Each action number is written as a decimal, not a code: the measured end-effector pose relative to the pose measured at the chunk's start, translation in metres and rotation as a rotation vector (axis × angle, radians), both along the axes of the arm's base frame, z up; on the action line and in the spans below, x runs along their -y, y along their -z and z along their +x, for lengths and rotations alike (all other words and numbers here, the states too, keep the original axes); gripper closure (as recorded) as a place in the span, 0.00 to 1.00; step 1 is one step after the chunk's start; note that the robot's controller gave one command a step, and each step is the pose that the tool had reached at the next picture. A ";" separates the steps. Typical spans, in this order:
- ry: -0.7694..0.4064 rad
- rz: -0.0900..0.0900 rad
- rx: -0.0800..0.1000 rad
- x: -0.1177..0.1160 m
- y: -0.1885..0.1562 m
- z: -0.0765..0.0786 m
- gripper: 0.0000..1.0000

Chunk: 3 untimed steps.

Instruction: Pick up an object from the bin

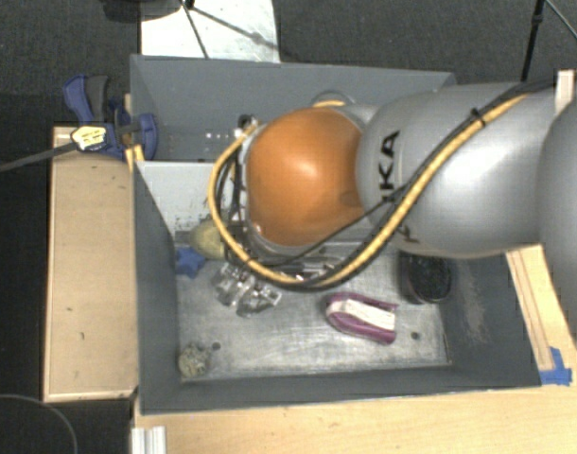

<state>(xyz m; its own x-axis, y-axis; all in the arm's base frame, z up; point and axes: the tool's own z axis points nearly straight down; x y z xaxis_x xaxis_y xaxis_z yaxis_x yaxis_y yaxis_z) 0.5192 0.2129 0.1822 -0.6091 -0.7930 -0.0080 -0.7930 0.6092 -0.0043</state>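
Observation:
My gripper (243, 289) reaches down under the orange wrist cover to the bin floor, left of centre. A small blue piece (187, 260) lies just to its left, by the bin's left wall. A pale yellowish round thing (209, 239) sits beside the blue piece, up against the gripper's upper left. A purple and white oblong thing (362, 317) lies on the floor to the gripper's right, apart from it. I see nothing held in the gripper.
A black round thing (426, 278) sits at the right under the arm, partly hidden. A small grey-brown lump (194, 358) lies in the front left corner. The arm and its orange cover hide the back of the bin.

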 end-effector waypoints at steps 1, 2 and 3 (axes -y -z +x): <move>-0.044 0.000 -0.001 0.001 -0.029 -0.007 1.00; 0.020 -0.003 -0.012 0.003 0.028 -0.013 1.00; 0.004 0.002 0.002 -0.005 -0.054 -0.006 1.00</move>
